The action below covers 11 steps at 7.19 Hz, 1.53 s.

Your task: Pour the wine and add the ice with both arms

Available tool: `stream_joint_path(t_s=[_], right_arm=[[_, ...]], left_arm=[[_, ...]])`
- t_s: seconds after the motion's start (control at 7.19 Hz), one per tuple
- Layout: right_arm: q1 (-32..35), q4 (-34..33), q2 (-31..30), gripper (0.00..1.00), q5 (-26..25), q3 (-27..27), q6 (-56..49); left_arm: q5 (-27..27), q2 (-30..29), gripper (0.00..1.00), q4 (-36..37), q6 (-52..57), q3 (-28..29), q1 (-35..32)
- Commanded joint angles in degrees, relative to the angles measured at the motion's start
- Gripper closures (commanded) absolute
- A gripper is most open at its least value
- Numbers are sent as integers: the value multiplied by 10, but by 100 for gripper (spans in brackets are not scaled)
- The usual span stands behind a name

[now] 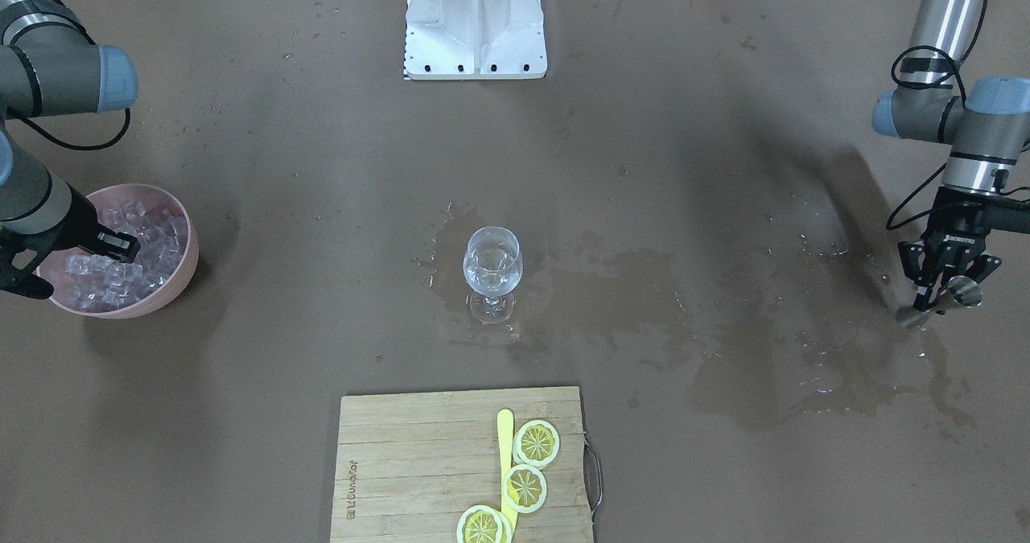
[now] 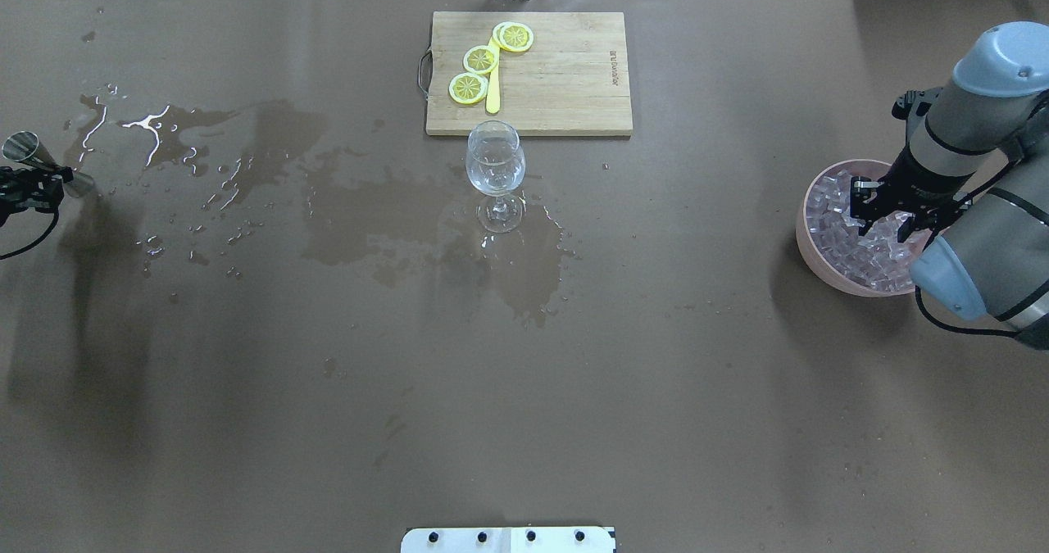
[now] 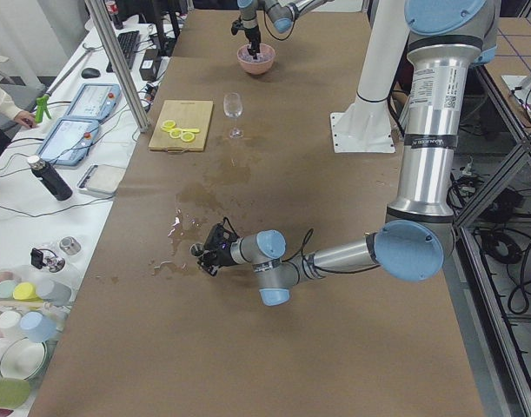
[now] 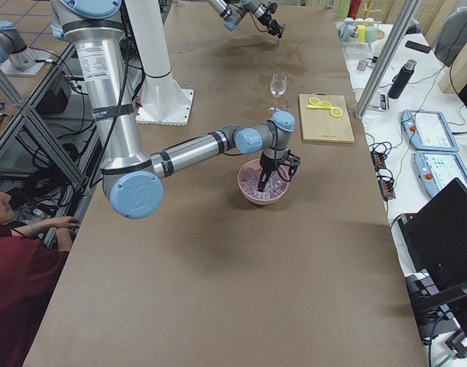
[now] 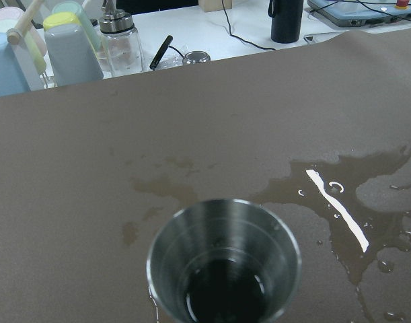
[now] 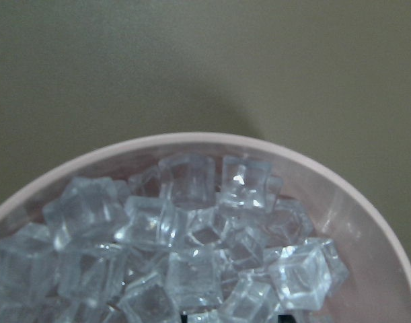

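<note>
A: What is done?
B: The ice [image 6: 185,269], glassy cubes, is judged not yet added: its pink bowl [image 2: 807,233], far right of the glass [image 1: 492,263], is entered by the right gripper [image 2: 881,221], parted, nothing visibly held.
A: And the wine [image 1: 492,280]?
B: Seen in the thin stemmed glass. Far left, a steel cup [image 5: 224,229] is clamped by the left gripper [image 1: 943,290].

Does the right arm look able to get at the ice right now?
Probably yes: the right tool hangs open just above the ice heaped in the pink bowl, with nothing between them.
</note>
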Motion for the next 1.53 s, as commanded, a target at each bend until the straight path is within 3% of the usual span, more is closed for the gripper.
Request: stream_joint_path(t_s=[0.0,0.28,0.42,0.7,1.39], right_arm=[[-3,0,7,52,0,-1,6],[-6,1,7,51,1,2,6],[-6,0,10,51,1,4,7],[-12,0,7,51,2,3,7],[-25,0,2,51,5,8,18]], left_arm=[[0,0,71,0,0,0,0],[0,1,71,-1,0,0,0],[0,1,58,-1,0,0,0],[0,1,53,-1,0,0,0],[-1,-7,55,-1,-1,6,0]])
